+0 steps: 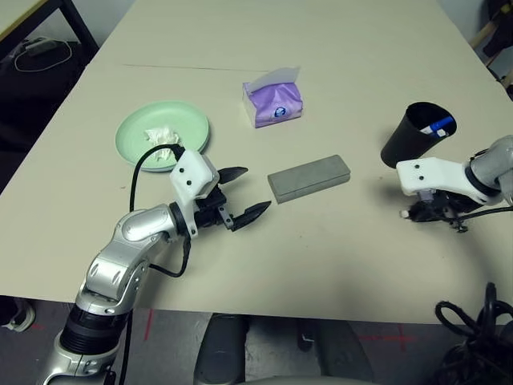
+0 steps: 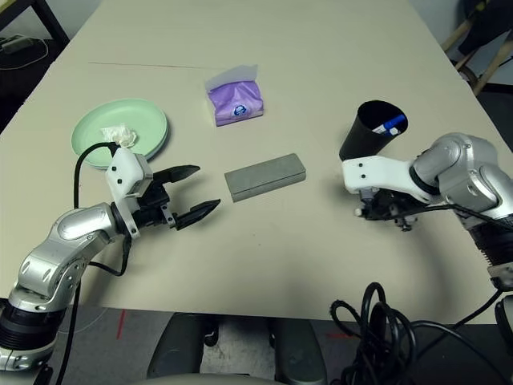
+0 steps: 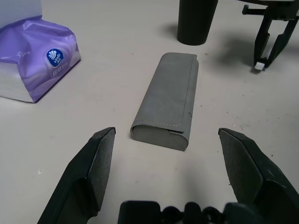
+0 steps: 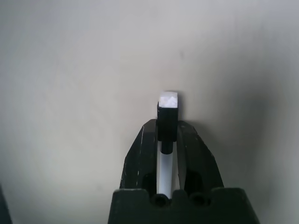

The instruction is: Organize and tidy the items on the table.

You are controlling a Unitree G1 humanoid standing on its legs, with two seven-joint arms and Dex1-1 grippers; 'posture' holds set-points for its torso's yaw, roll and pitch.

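Left wrist view: the grey glasses case (image 3: pixel 166 107) lies on the worktop (image 3: pixel 93 112) just ahead of the spread left end effector (image 3: pixel 177 154). Right end effector (image 4: pixel 167 140), beside the black cup (image 1: pixel 417 132), pinches a white pen (image 4: pixel 167 154).

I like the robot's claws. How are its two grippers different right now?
The left gripper is wide open and empty, pointing level at the grey case. The right gripper is closed on a white pen, pointing down at the table beside the cup. Both have two black fingers.
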